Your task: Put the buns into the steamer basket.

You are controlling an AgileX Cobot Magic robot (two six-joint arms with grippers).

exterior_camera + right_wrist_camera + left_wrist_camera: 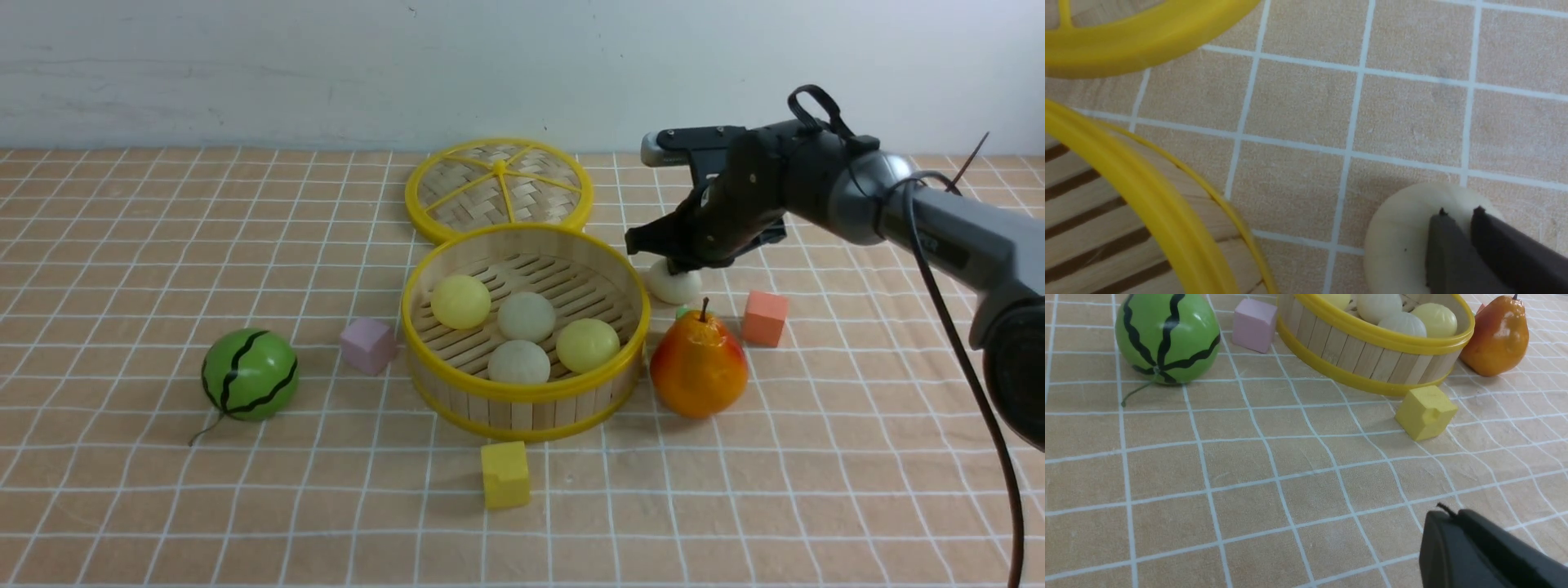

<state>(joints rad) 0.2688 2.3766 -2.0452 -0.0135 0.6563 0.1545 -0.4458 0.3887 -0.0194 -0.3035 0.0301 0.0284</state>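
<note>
The steamer basket [522, 408] stands mid-table and holds several buns: two pale yellow [461, 300] [587, 344] and two off-white [526, 316] [518, 362]. One more off-white bun [673, 286] lies on the cloth just right of the basket's far rim. My right gripper [682, 265] reaches down onto it. In the right wrist view the right gripper [1459, 212] has its jaws pinched nearly together on the top of this bun [1396, 237], next to the basket wall [1147, 192]. My left gripper [1447, 512] is shut and empty, low over the cloth in front of the basket [1363, 355].
The flat woven lid [498, 188] lies behind the basket. A pear [699, 367] and an orange cube [765, 317] sit close to the right gripper. A pink cube [367, 345], a yellow cube [504, 474] and a watermelon ball [249, 374] lie left and in front.
</note>
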